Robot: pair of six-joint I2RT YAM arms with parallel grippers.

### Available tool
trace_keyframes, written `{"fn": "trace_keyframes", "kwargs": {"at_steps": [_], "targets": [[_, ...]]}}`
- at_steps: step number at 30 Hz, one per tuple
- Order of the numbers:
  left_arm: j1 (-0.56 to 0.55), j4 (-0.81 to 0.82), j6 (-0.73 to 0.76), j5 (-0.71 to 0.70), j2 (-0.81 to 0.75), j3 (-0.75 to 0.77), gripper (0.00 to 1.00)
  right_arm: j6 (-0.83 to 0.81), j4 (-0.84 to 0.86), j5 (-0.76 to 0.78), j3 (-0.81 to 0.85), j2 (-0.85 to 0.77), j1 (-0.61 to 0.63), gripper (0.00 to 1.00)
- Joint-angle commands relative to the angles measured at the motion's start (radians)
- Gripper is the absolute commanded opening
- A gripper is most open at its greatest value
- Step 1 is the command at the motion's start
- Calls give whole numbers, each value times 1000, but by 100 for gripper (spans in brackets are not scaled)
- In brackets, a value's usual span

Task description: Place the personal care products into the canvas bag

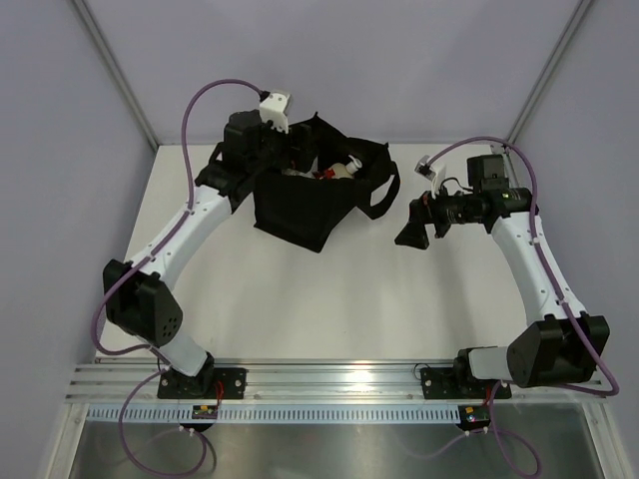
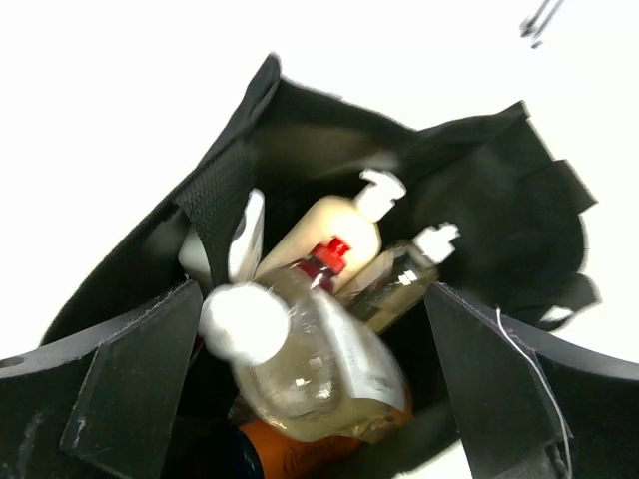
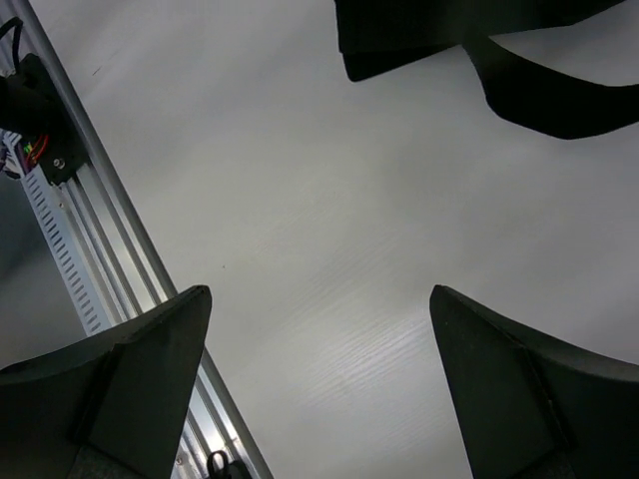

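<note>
- Where the left gripper (image 2: 313, 291) hangs over the mouth of the canvas bag (image 2: 499, 190), its fingers are spread wide and nothing is clasped.
- Between and below those fingers, a clear bottle (image 2: 310, 369) with a white cap is seen lying inside the bag. It appears free of both pads, though the blur leaves this unsure.
- Beyond it, a cream pump bottle (image 2: 329, 230), a second clear bottle (image 2: 399, 281) and a white tube (image 2: 245, 235) are packed together.
- An orange bottle (image 2: 300, 454) is glimpsed nearest the wrist.
- The right gripper (image 3: 319, 291) is likewise parted, with the table (image 3: 329, 200) beneath it.
- A bag handle (image 3: 544, 95) is seen ahead of the right fingers, well apart from them.
</note>
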Motion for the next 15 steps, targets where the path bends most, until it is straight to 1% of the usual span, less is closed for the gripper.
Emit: {"fn": "trace_keyframes", "kwargs": {"at_steps": [1,4,6,10,11,12,14,15], "targets": [[5,17,22,19,-158,45,99,53,50,87,63,-36,-20,100],[6,10,22,30,-231,8,99,94,79,111,80,-46,-30,100],[6,-13,22,35,-314,-33,99,113,105,128,94,-62,-41,99],[6,-65,8,41,-467,-143,99,249,185,217,114,-86,-47,100],[6,-72,-4,38,-503,-180,99,277,209,241,131,-86,-47,99],[6,-69,-33,36,-573,-265,99,304,217,292,143,-82,-47,100],[6,-58,-84,26,-647,-359,99,372,234,339,177,-69,-46,99],[6,-56,-99,18,-719,-445,99,392,235,399,187,-64,-47,100]]}}
